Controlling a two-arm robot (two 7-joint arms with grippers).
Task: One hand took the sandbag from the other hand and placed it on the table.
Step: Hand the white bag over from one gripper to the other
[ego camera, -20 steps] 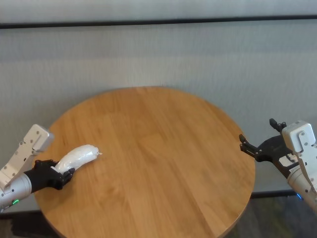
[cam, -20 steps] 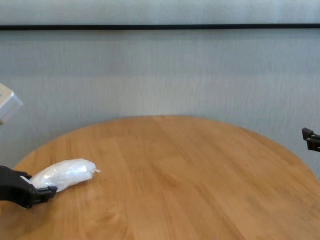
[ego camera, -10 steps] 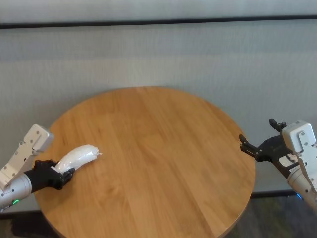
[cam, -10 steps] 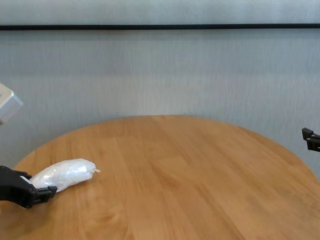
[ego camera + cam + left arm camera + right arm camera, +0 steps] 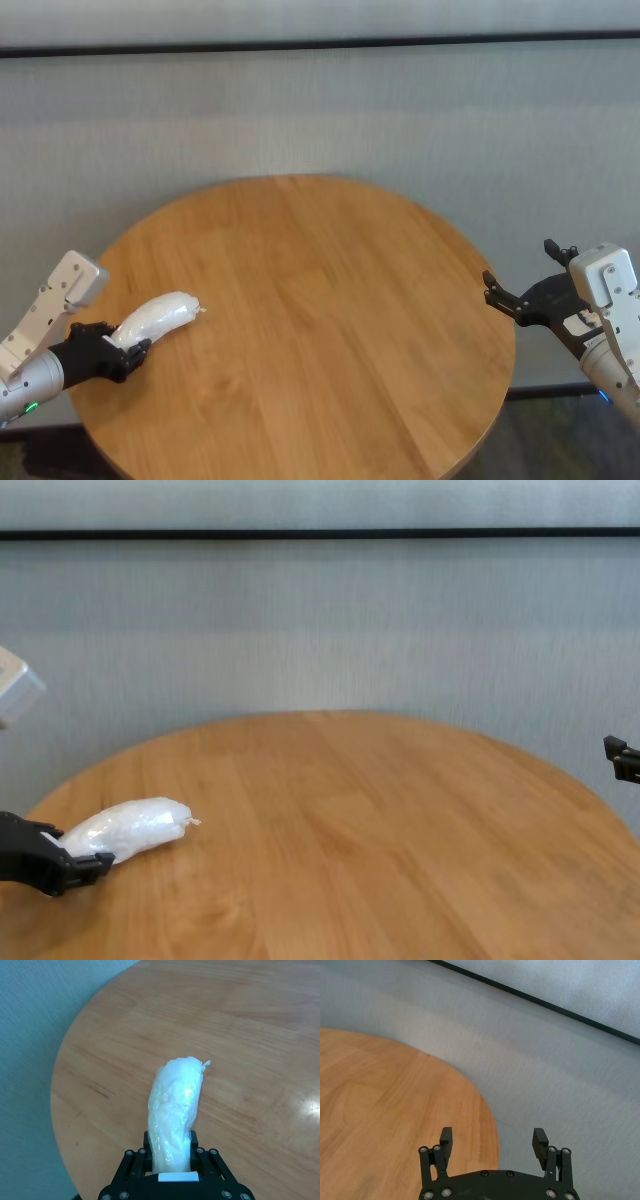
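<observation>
No movement is seen since the earlier frame. The white plastic-wrapped sausage-shaped sandbag is clamped at one end by the black left gripper above the round wooden table's left edge; the black right gripper hangs spread and empty beyond the right edge. The glossy wrap could slip at handover.

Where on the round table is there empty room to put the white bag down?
Nearly all of the table is bare: the middle, the far edge and the side by the open right gripper. Only the left edge is taken, where the left gripper holds the sandbag.

Black screw-studded hands, silver wrists, white links.
</observation>
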